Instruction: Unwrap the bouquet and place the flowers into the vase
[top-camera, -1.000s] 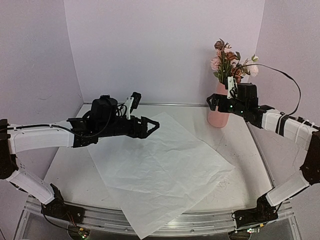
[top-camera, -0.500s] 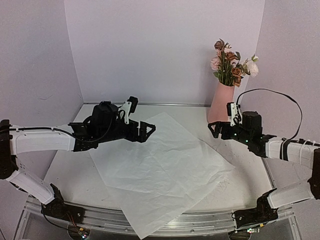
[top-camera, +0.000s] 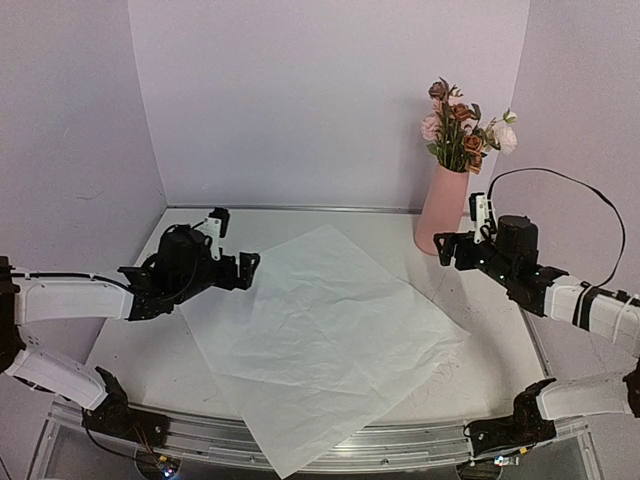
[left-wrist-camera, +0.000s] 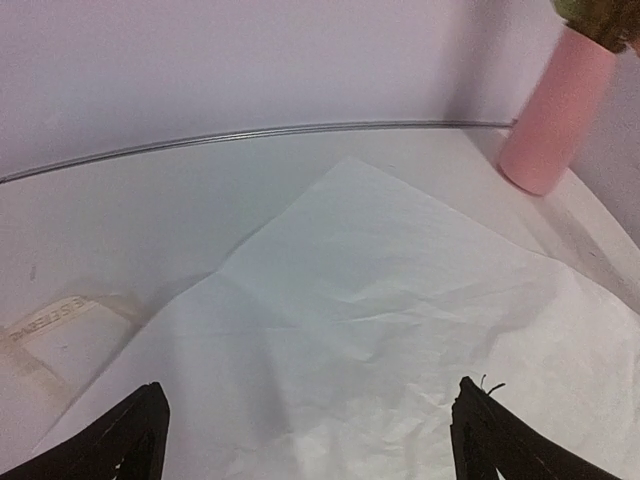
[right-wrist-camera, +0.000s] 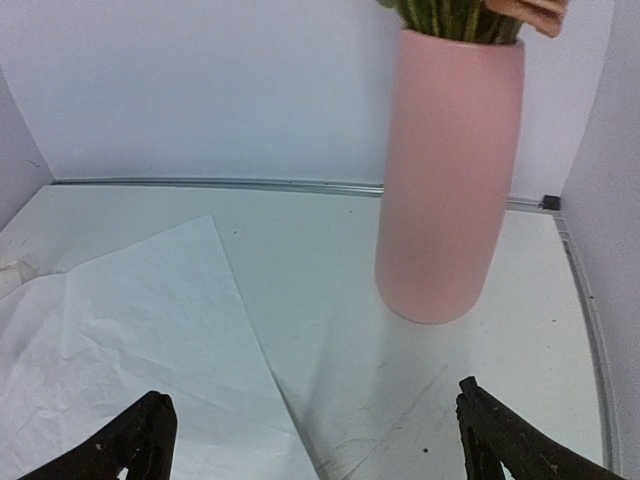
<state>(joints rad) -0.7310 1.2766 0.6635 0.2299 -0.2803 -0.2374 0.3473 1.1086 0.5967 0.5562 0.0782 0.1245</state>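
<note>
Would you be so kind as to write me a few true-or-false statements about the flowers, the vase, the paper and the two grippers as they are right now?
1. The flowers stand in the vase. True.
2. The white paper lies spread flat on the table. True.
3. The vase lies on its side on the paper. False: it stands upright on the bare table, off the paper, near the far right corner.
4. The left gripper is shut on a corner of the paper. False: it is open and holds nothing, near the paper's left edge.
5. The right gripper is open and empty, close to the vase. True.
</note>
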